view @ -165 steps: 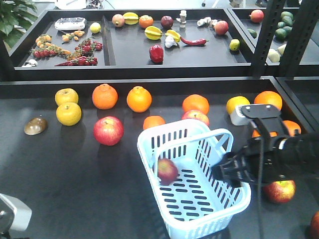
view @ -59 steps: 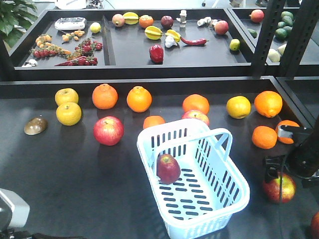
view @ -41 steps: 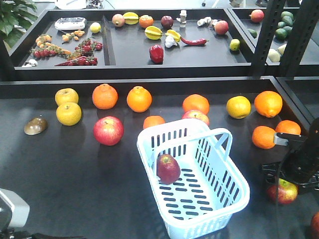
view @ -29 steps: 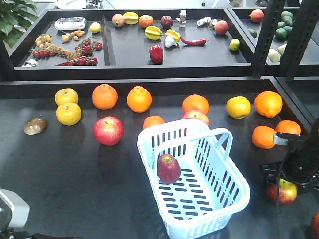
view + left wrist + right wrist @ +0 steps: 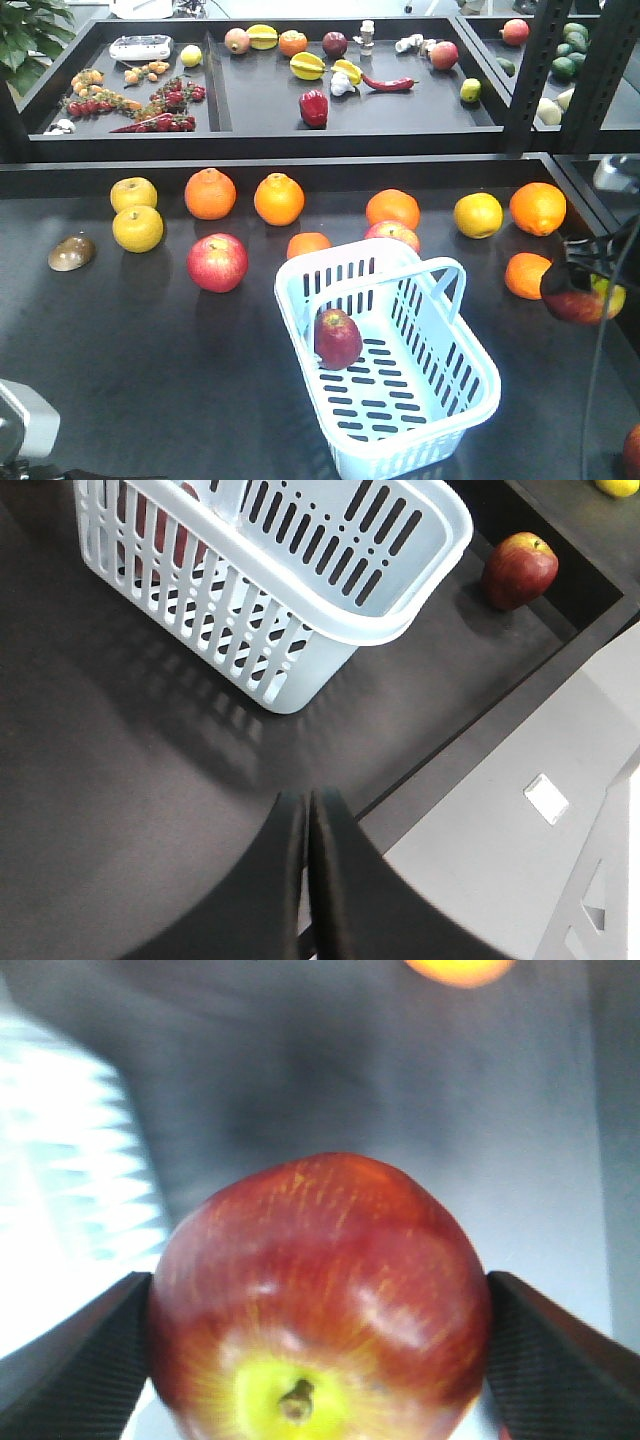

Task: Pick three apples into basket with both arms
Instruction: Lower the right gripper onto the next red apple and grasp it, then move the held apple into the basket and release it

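Note:
The pale blue basket (image 5: 390, 400) stands in the middle of the table with one dark red apple (image 5: 338, 338) inside. My right gripper (image 5: 580, 288) is shut on a second dark red apple (image 5: 572, 303) and holds it above the table, right of the basket. In the right wrist view, that apple (image 5: 320, 1280) sits between the two fingers (image 5: 90, 1350). A third apple (image 5: 632, 452) lies at the front right corner and also shows in the left wrist view (image 5: 520, 570). My left gripper (image 5: 308, 805) is shut and empty, low in front of the basket (image 5: 330, 630).
Oranges (image 5: 528, 275), yellow fruit (image 5: 478, 214) and a brighter pink-red apple (image 5: 217, 262) lie behind and left of the basket. A brown item (image 5: 72, 252) lies far left. A raised back shelf (image 5: 260, 125) holds small produce. The table's front rim (image 5: 500, 720) is close to my left gripper.
My right arm left the basket, moved right, came down on the apple near the right edge, closed on it and lifted it up. The apple in the basket settled.

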